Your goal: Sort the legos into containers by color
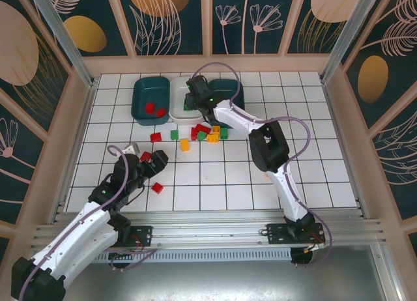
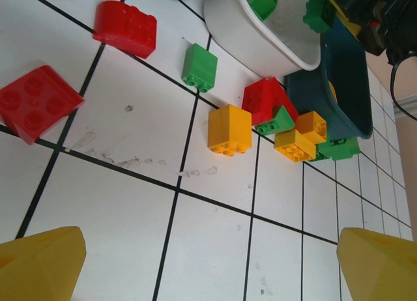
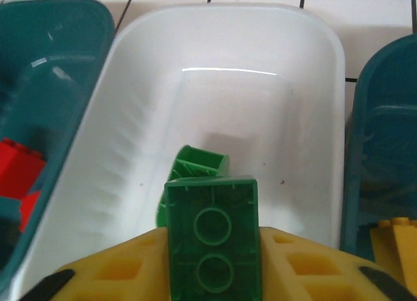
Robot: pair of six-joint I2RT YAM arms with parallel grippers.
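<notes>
Green brick [image 3: 213,239] is hanging over the white tub [image 3: 225,13] at the tabletop's far edge.
The right claw [image 3: 215,268] is gripping it; it is best released low and centred, onto the other green piece [image 3: 199,163], clear of the 2 teal tubs [image 3: 45,60]. The left claw [image 2: 208,265] is hovering wide open.

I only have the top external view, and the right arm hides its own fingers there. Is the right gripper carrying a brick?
Observer: Yes. The right wrist view shows the right gripper shut on a green brick, hollow underside toward the camera.
Operator: What is already in the white tub?
Observer: A second green brick lies on the white tub floor.
Operator: And the left gripper?
Observer: The left gripper is open, with bare tile between its fingers.
</notes>
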